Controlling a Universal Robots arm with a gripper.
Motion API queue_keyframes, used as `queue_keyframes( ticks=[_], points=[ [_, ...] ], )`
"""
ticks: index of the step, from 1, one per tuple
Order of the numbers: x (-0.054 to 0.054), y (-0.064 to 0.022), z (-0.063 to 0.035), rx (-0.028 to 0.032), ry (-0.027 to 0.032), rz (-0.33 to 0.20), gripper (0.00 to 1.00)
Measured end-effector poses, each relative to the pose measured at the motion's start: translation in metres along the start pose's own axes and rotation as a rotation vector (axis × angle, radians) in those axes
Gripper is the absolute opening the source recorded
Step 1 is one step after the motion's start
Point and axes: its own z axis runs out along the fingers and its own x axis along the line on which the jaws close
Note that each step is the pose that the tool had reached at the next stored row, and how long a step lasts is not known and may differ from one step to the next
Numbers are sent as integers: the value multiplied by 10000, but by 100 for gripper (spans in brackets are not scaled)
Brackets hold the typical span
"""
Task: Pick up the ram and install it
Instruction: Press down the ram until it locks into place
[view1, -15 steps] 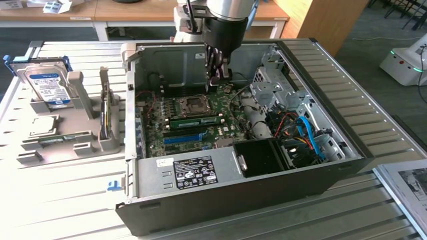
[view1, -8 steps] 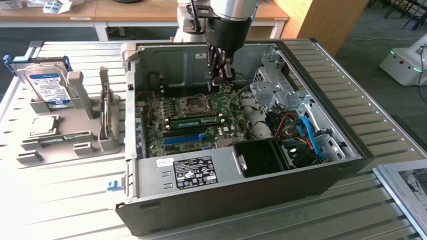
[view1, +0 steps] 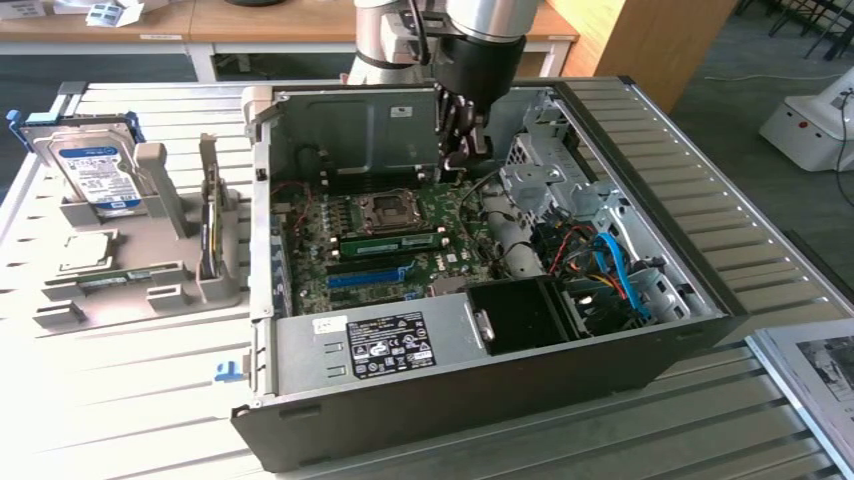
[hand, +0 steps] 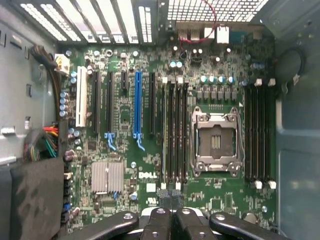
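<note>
While the arm hangs over the open computer case (view1: 467, 410), the gripper (view1: 461, 160) is pinched fully closed, jaws pressed together with nothing between them. The wrist view agrees: the gripper (hand: 172, 217) tips meet with no gap and hold nothing. The jaws are inside the case opening, up off the motherboard (hand: 122, 120), touching nothing.

The ram (view1: 390, 241) is a green stick with black chips, already standing on edge in a slot on the motherboard. It sits below the jaws, offset toward the exterior view's left, clearly apart from them. It is in the slot of its bank farthest from the processor socket (view1: 387, 208). I can't tell whether it is clipped fully home.

The black memory slots (hand: 177, 135) run straight out ahead of the jaw tips. The socket is just to one side of them, and a long blue slot (hand: 137, 105) lies on the opposite side, parallel.

Well away from the jaws, outside the case toward the exterior view's left, a grey tray (view1: 174, 290) sits on the slatted table (view1: 134, 400). A hard drive (view1: 94, 175) with a blue label stands upright in it. A square silver chip (view1: 80, 250) lies flat just in front of the drive.
</note>
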Motion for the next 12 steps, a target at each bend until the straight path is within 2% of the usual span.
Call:
queue_keyframes(
  ticks=[5,12],
  points=[
    [0,-50,-3,0,1,-1,10],
    [1,-50,13,0,-2,0,10]
  ],
)
